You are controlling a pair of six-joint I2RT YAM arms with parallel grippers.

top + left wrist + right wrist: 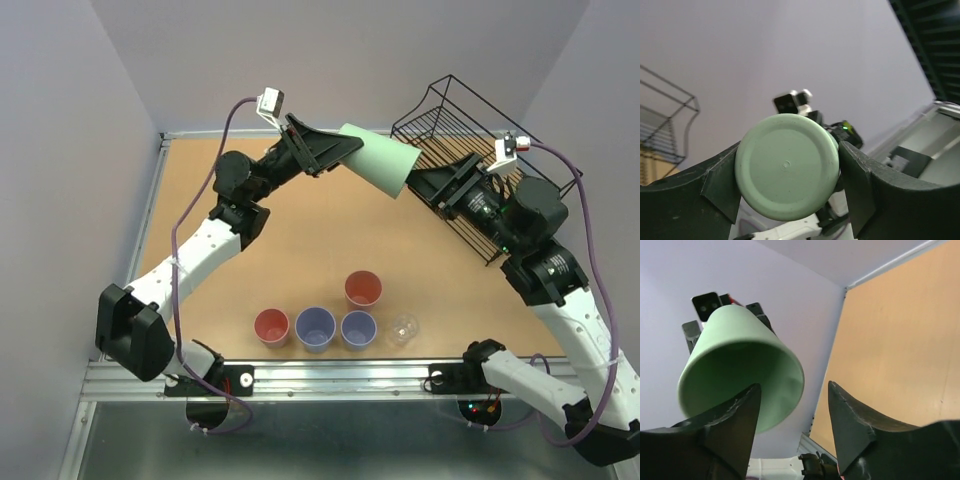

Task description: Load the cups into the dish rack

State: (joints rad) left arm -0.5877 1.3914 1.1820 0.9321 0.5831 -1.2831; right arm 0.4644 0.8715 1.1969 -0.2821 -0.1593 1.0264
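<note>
My left gripper (343,150) is shut on the narrow base end of the pale green cup (382,165) and holds it tilted in the air over the back of the table, mouth toward the right arm. In the left wrist view the cup's round base (786,166) sits between both fingers of the left gripper (788,150). My right gripper (422,186) is open at the cup's mouth. In the right wrist view the cup's rim (740,375) overlaps the left jaw of the right gripper (795,386). The black wire dish rack (450,110) stands at the back right.
Two salmon-red cups (363,289) (271,326), two lavender-blue cups (315,327) (358,328) and a clear cup (403,328) stand upright near the table's front edge. The right arm lies over the rack's near side. Walls close in the back and sides.
</note>
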